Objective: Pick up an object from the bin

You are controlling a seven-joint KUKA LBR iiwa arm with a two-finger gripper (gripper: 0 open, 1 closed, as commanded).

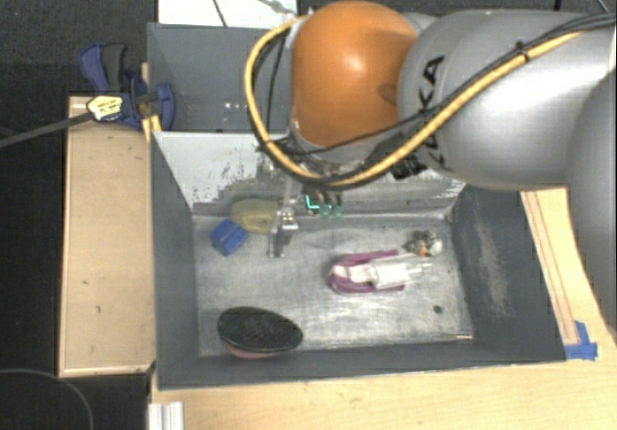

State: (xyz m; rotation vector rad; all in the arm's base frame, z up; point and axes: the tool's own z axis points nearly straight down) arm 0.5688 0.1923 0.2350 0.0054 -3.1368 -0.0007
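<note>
My gripper [281, 239] hangs low over the back left part of the bin floor, under the orange cover. Just to its left lies a pale yellow-green rounded thing [254, 217], close to the gripper's tip or touching it. A small blue block [228, 238] sits a little further left. To the right of the gripper lies a purple and white elongated thing [373, 275], well apart from it.
A black oval brush-like thing [257, 330] with a pink underside lies at the front left. A small metallic piece [422, 245] rests near the right wall. The arm and its orange cover hide the bin's back right.
</note>
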